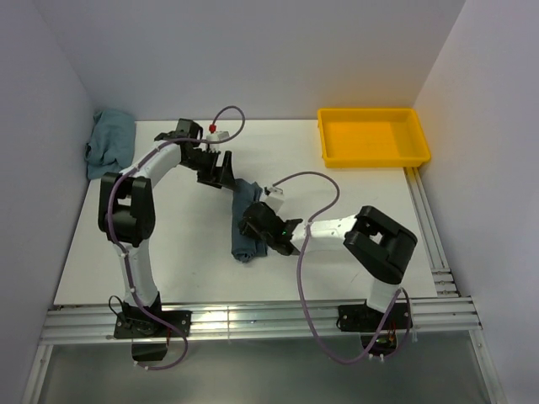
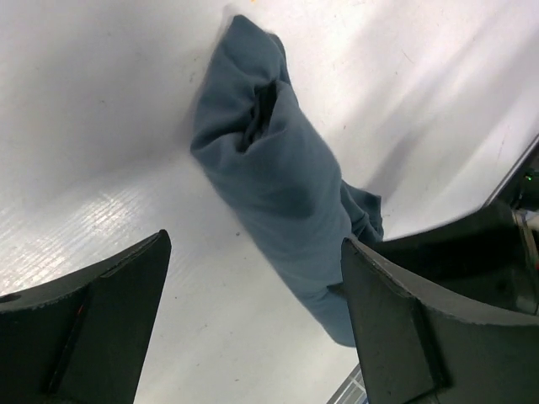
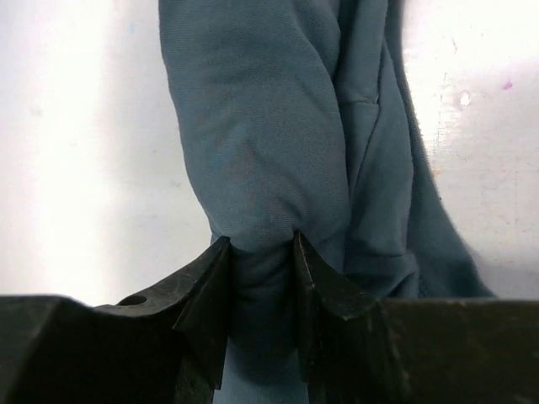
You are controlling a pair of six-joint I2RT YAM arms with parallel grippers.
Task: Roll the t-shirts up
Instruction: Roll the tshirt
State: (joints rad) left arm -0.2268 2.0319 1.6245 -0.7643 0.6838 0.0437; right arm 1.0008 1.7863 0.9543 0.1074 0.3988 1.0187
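A dark slate blue-grey t-shirt (image 1: pixel 244 220) lies rolled into a long bundle in the middle of the table. My right gripper (image 1: pixel 255 230) is shut on the near part of the roll; in the right wrist view its gripper (image 3: pixel 259 252) pinches a thick fold of the shirt (image 3: pixel 269 126) between both fingers. My left gripper (image 1: pixel 221 172) is open and empty just beyond the roll's far end. In the left wrist view that gripper (image 2: pixel 254 244) hangs over the table with the roll (image 2: pixel 278 177) ahead of it. A second, lighter teal t-shirt (image 1: pixel 109 141) lies crumpled at the back left.
A yellow plastic tray (image 1: pixel 373 137) stands at the back right. White walls close off the back and both sides. Metal rails (image 1: pixel 253 320) run along the near edge, with more rails on the right side.
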